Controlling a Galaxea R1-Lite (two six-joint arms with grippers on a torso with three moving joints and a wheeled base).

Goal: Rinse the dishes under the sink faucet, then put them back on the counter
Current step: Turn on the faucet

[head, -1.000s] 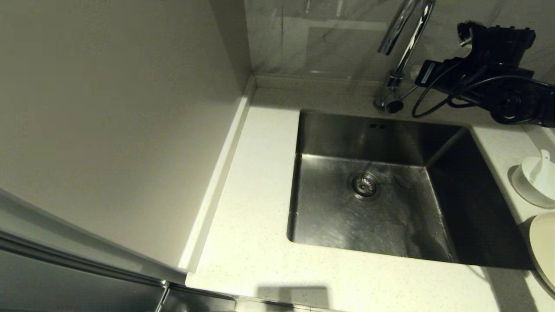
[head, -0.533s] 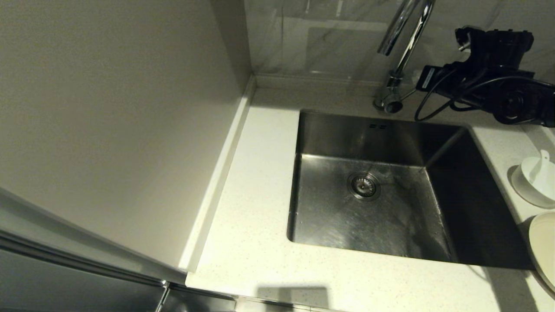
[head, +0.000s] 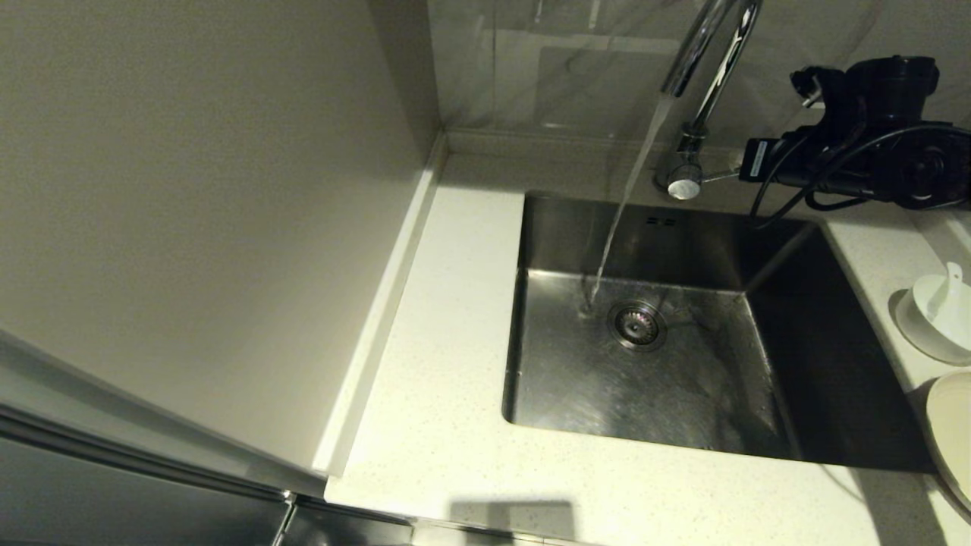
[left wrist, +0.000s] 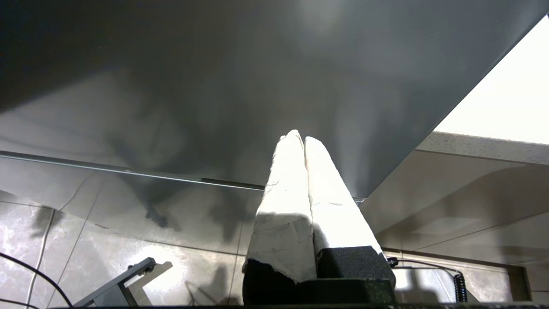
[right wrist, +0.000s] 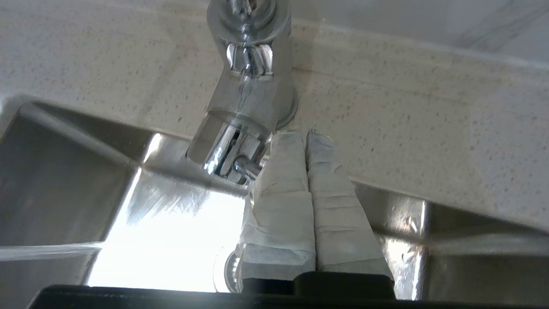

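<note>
Closed with its two taped fingers pressed together, the right gripper [right wrist: 305,135] sits at the faucet's [head: 702,83] base, its tips against the thin side lever [head: 721,176]; in the head view that arm comes in from about 2 o'clock and its fingers cannot be made out there. A stream of water [head: 626,197] runs from the spout and lands on the sink [head: 683,394] floor just beside the drain strainer [head: 637,324], on its 10 o'clock side. Two overflow slots [head: 660,221] show on the sink's back wall.

Out of the head view altogether, the left gripper [left wrist: 303,138] has its taped fingers touching along their length, pointing at a dark flat panel.

At about 3 o'clock from the sink, the small white bowl [head: 937,318] with the soup spoon [head: 948,292] standing in it is cut off by the frame edge; the cream plate [head: 952,436] at 4 o'clock is also only partly seen. Both rest on the speckled off-white counter [head: 447,364], which has a low raised edge along a plain wall at 9 o'clock and marbled wall tiles at 12 o'clock. A small label on the right arm cannot be read.
</note>
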